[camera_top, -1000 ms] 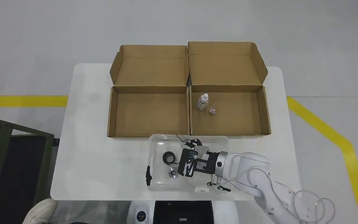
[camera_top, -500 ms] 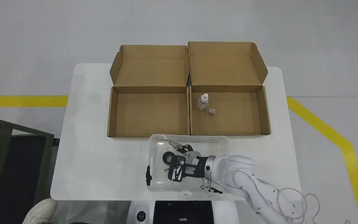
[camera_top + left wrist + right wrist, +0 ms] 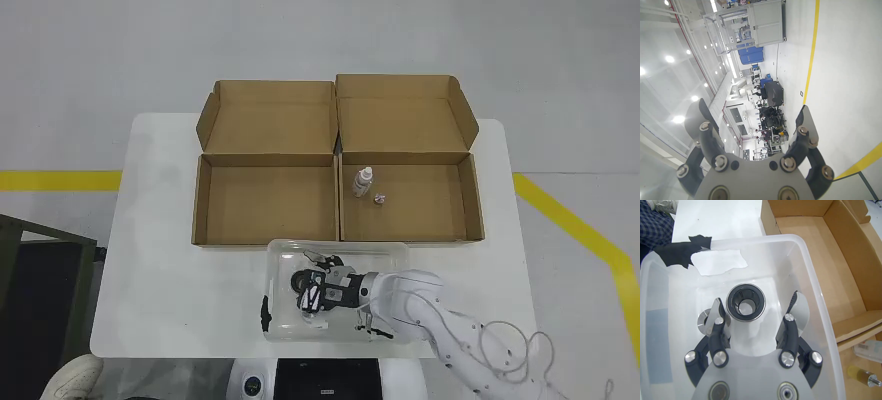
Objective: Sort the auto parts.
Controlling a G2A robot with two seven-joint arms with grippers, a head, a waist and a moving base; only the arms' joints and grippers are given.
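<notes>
Judging from its look, the black metal ring (image 3: 745, 306) is heavy for its bulk, stiff and smooth-walled, so it may slip. Pinching across its outer wall, low down, seems the surest hold. It stands on end in the clear bin (image 3: 340, 243) at the near edge of the surface (image 3: 160, 250), with a small silver part (image 3: 701, 321) just beside it. The left fingers (image 3: 807, 123) are spread apart, holding nothing, aimed off at the room. The right fingers (image 3: 799, 308) are spread wide on either side of the ring, not touching it. Further right, a cardboard box (image 3: 430, 205) holds a small bottle (image 3: 362, 181). Since a second ago the right arm has slid leftward across the bin, bringing its fingers around the ring; ring and bottle lie as before.
</notes>
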